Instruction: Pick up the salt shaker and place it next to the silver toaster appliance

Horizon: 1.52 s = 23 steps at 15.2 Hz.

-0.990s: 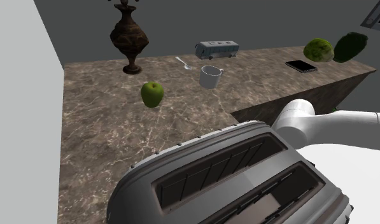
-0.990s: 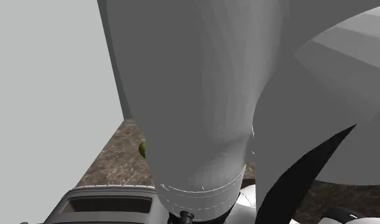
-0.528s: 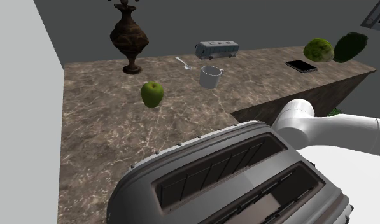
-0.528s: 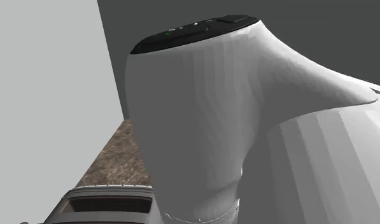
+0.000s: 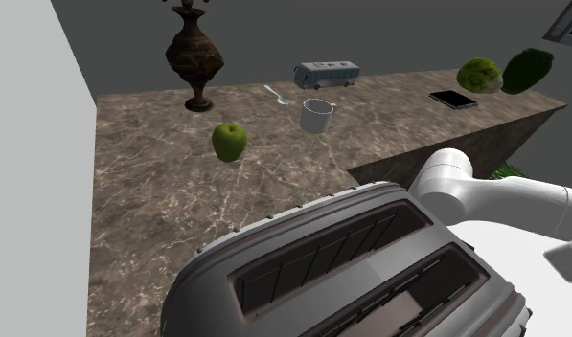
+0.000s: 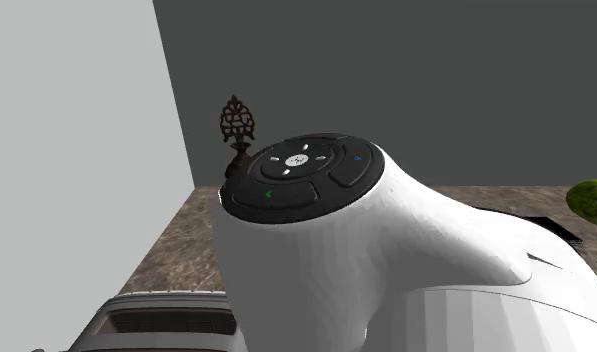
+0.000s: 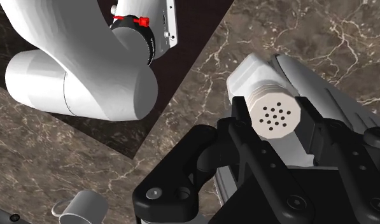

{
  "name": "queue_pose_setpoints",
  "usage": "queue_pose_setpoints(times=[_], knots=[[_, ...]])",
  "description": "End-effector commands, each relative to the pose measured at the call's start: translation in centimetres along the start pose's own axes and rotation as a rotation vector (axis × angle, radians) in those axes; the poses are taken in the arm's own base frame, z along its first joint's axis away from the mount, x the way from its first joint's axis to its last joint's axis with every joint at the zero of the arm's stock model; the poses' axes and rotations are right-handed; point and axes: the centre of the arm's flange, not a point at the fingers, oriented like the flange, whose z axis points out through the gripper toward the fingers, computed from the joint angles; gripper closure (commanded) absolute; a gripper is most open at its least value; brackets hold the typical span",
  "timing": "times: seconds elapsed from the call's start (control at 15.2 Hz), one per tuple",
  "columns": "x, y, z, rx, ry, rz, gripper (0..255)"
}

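While the black gripper (image 7: 274, 119) stays out of the shoulder view's frame, the wrist view has its two fingers (image 7: 240, 127) clamped on the white salt shaker (image 7: 257, 81), one at each side of the ribbed neck, the perforated cap facing the camera. The shaker hangs above the brown marble counter (image 5: 149, 191), with a grey rounded casing (image 7: 338, 95) just beyond it. In the shoulder view the silver toaster (image 5: 341, 258) sits nearest the camera; a green apple (image 5: 229, 141) and a white mug (image 5: 316, 115) stand farther back, well apart from it.
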Motion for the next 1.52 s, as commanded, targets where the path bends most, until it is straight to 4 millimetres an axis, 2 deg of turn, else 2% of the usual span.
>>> queue_pose_setpoints(times=[0.0, 1.45], knots=[[0.0, 0.0, 1.0, 0.000, 0.000, 0.000, 255], [-0.8, -1.2, 12.5, 0.000, 0.000, 0.000, 255]])
